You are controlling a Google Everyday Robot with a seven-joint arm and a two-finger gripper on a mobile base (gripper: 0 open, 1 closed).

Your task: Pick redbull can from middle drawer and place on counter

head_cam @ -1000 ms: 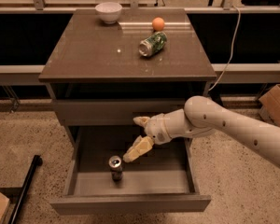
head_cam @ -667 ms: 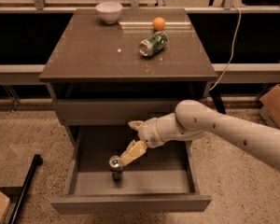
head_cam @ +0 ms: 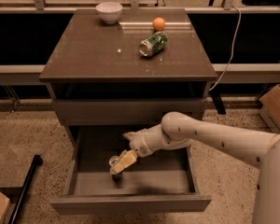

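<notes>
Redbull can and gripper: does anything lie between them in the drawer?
Nothing: in the camera view the gripper is right at the lid of the redbull can inside the open middle drawer, no other object between.

Lab-like test room: speckled floor [head_cam: 28, 134], cardboard box [head_cam: 277, 107], cable [head_cam: 228, 55]; tool [head_cam: 122, 162] in middle drawer [head_cam: 130, 203]

a: fig. 1, setting. reference: gripper [head_cam: 121, 162], low inside the middle drawer [head_cam: 130, 203]. what lies around it?
b: speckled floor [head_cam: 32, 129] to its left and right; cardboard box [head_cam: 276, 105] far to its right; black bar [head_cam: 25, 188] on the floor to its left; grey ledge [head_cam: 14, 73], dark panels [head_cam: 18, 36] and white cable [head_cam: 231, 45] above and behind.
</notes>
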